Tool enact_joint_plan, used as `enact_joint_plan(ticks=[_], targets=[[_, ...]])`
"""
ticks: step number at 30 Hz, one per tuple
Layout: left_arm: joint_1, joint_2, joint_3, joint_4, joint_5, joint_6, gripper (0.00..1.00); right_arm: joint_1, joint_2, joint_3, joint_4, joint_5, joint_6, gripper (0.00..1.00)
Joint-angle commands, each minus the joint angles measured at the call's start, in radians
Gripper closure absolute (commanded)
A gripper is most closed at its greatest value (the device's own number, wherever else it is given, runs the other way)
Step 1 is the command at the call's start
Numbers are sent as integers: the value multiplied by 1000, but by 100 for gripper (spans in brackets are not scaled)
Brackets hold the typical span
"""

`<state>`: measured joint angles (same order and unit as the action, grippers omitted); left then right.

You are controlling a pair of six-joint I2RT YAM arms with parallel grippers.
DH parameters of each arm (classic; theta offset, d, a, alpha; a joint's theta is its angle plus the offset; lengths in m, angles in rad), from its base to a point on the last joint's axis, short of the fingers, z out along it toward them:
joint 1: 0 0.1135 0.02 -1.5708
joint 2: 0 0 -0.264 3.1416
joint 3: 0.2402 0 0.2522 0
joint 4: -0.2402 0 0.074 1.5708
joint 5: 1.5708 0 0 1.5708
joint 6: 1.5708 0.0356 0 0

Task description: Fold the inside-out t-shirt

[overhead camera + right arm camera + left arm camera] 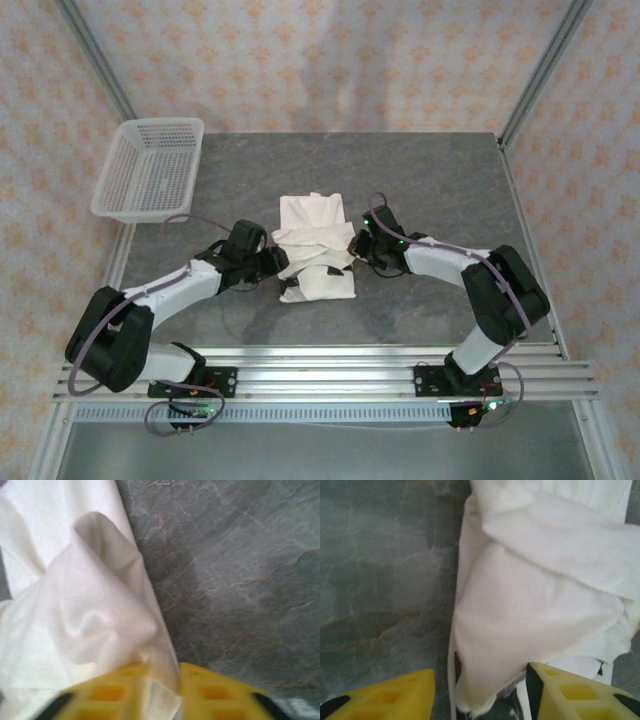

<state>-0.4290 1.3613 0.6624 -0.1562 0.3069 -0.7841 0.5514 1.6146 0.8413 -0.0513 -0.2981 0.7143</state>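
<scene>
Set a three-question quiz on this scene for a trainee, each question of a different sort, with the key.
1. Short answer: in which corner of the table does the white mesh basket stand?
2. True or false: the t-shirt lies inside the basket.
3. Multiple choice: which arm's fingers are pinched shut on the t-shirt's cloth? A. left B. right C. neither

Key
1. The far left corner.
2. False: it lies bunched on the table between the two arms.
3. B: the right gripper pinches cloth, while the left gripper stands open with the cloth's edge between its fingers.
</scene>
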Motion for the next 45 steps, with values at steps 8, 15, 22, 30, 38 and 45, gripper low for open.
enact_joint_plan(ticks=[8, 15, 22, 30, 38, 45], targets=[[13, 94, 55, 137, 39, -15, 66, 7, -47, 26, 6, 0, 1, 89], [36, 107, 75, 151, 80, -49, 100, 6, -34, 75, -4, -19, 41, 100], [160, 232, 218, 182, 130, -110, 100, -52, 94, 255, -40, -6, 96, 100], [227, 519, 448, 312, 211, -129, 84, -144, 361, 561, -14, -132, 49, 95], [291, 638, 638, 296, 192, -123, 44, -212, 433, 729, -65, -131, -19, 67], [330, 512, 608, 201, 173, -50, 40, -238, 347, 620, -117, -157, -115, 75]])
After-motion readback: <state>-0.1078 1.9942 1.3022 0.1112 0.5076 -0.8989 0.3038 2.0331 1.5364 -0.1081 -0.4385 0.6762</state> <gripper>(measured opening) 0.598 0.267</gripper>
